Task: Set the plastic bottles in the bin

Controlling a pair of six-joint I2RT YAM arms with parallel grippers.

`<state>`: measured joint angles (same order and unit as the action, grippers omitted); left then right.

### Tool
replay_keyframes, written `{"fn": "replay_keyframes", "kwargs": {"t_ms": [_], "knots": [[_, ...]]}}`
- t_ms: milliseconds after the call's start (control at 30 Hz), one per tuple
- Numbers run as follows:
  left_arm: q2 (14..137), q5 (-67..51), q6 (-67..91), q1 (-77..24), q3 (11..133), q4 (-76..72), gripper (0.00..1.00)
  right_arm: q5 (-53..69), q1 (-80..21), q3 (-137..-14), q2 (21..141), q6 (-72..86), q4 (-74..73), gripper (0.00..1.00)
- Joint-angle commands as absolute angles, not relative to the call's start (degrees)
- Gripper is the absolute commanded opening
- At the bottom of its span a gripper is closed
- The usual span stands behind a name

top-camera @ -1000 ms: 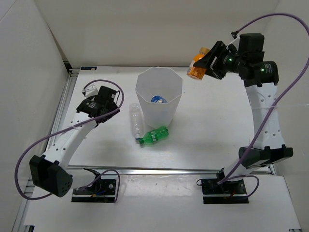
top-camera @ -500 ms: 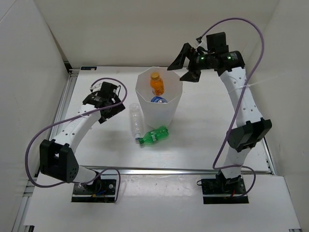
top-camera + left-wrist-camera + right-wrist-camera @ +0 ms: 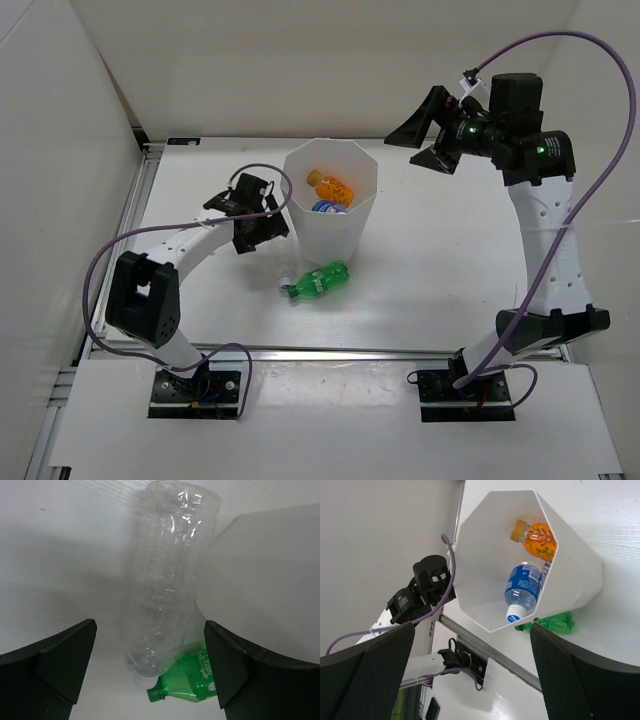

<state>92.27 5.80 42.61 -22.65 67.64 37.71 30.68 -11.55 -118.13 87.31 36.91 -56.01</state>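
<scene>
White desk (image 3: 450,280): orange bottle (image 3: 330,186) and blue-labelled bottle (image 3: 327,207) inside the bin (image 3: 350,228) — clear bottle (image 3: 167,580), green bottle (image 3: 318,281) lie beside it, undone; left pincer (image 3: 150,647), right pincer (image 3: 415,148) spread, empty.

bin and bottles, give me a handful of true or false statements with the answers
1. The orange bottle lies inside the bin. True.
2. The green bottle is in the bin too. False: it lies on the table, just in front of the bin.
3. The right gripper grips a bottle. False: its jaws are open and empty, raised off to the bin's side.
4. The left gripper is open over a clear bottle lying on the table. True.
5. A blue-labelled bottle lies in the bin. True.
</scene>
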Motion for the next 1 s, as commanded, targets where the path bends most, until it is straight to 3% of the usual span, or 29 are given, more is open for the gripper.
{"fn": "replay_keyframes", "kwargs": {"t_ms": [0, 233, 467, 533, 700, 967], "knots": [[91.23, 0.88, 40.61, -22.68, 65.22, 29.91, 1.0, 32.43, -10.55, -117.33, 87.28, 34.55, -55.54, 1.0], [91.93, -5.61, 39.46, -22.68, 58.27, 19.26, 1.0, 36.47, -5.28, -116.63, 84.82, 31.56, -58.18, 1.0], [96.68, -8.26, 38.94, -23.2, 54.85, 17.93, 1.0, 39.46, -0.44, -116.1, 83.76, 29.71, -61.0, 1.0], [96.68, -7.57, 40.42, -23.2, 54.23, 17.93, 0.97, 39.46, -0.44, -116.1, 83.76, 29.71, -61.0, 1.0], [96.68, -7.03, 41.13, -23.2, 54.23, 17.93, 0.76, 39.99, -0.44, -114.87, 83.23, 29.71, -61.0, 1.0], [93.7, -7.13, 40.43, -23.73, 60.46, 17.93, 0.6, 40.52, -0.44, -113.2, 83.23, 30.23, -59.95, 1.0]]}}
